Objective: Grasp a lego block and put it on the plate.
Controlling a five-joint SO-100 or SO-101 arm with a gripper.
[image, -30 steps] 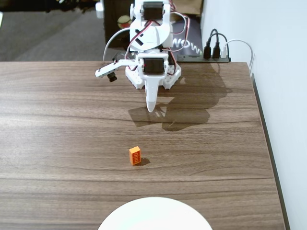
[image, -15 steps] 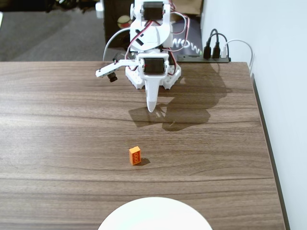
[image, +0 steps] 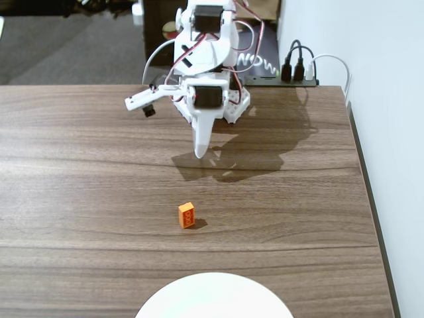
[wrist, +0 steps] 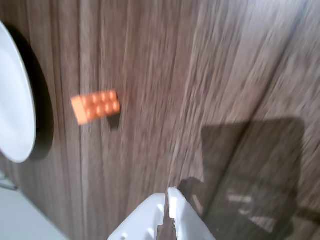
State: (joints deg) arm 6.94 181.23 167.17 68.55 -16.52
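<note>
Dark wood-grain table (image: 79, 165) fills most of fixed view, grain running left to right; same surface (wrist: 240, 65) blurred in wrist view. White wall (image: 371, 40) along right edge of frame. Black power strip (image: 298, 81) at upper right, at table's far edge, with black plugs (image: 295, 66) and white cable (image: 331, 61) in it. Grey floor (image: 66, 46) at upper left beyond table. Dark cabinet (image: 159, 26) at top centre.

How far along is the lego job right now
Nothing looks done yet: the lego block sits on the bare table, apart from the plate. In hand: the claw hangs above the table short of the block, jaws together and empty. Left: reaching the block, grasping it and carrying it to the plate.
</note>
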